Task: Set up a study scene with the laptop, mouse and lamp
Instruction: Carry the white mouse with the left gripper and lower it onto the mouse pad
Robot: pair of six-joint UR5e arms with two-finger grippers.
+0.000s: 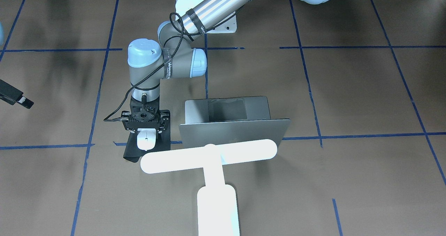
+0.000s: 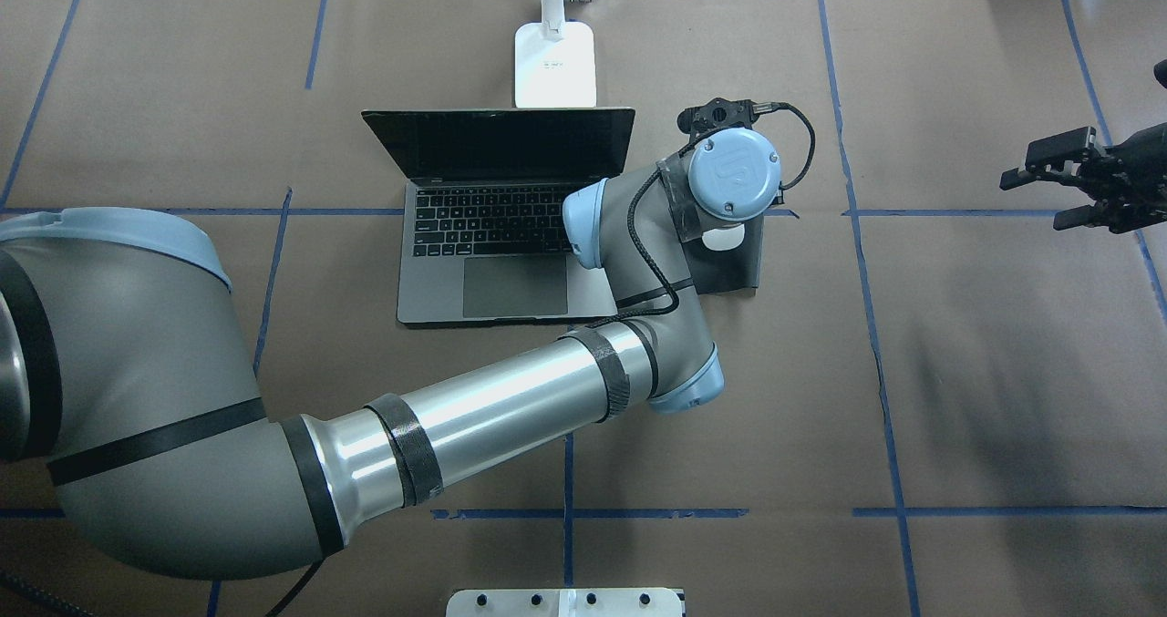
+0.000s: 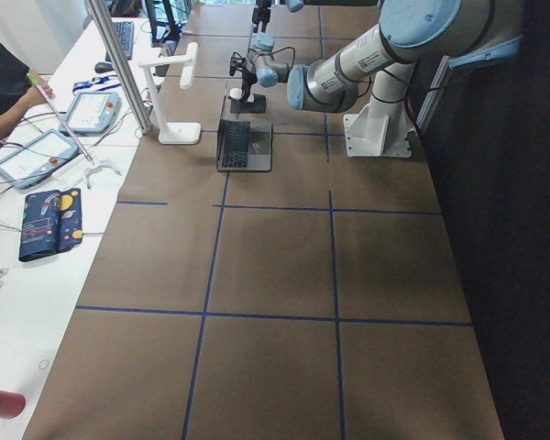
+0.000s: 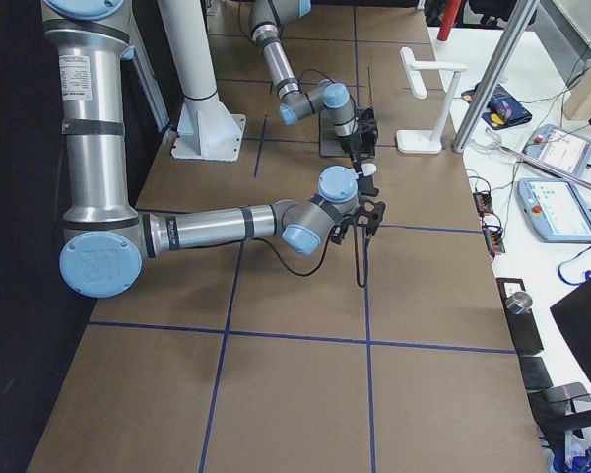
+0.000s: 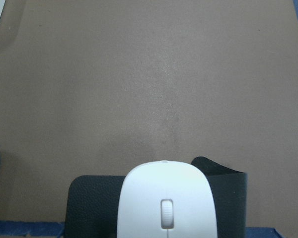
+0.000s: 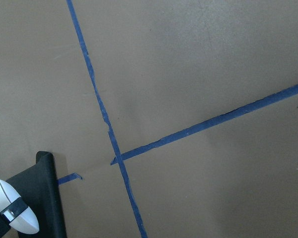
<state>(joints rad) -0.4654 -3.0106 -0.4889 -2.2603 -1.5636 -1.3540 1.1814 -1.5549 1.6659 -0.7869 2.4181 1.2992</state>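
Mouse (image 5: 168, 203) on a black mat (image 1: 165, 138), beside the open laptop (image 2: 492, 262).
Seen from overhead, the mouse lies at the laptop's 3 o'clock, the mat on the worktop (image 2: 957, 371) with one corner curled up. The lamp (image 2: 554, 52) stands upright at the laptop's 12 o'clock, its base just beyond the raised screen. The left pincer (image 1: 146, 131) hangs tilted over the mouse. The right wrist view shows a dark finger (image 6: 11, 214) across the mouse's side, but I cannot tell whether it pinches. The right pincer (image 2: 1035, 200), well apart at 3 o'clock, is spread.

One laptop (image 2: 492, 262), one mouse (image 5: 167, 203), one lamp (image 1: 209, 155), one mat (image 1: 165, 138).
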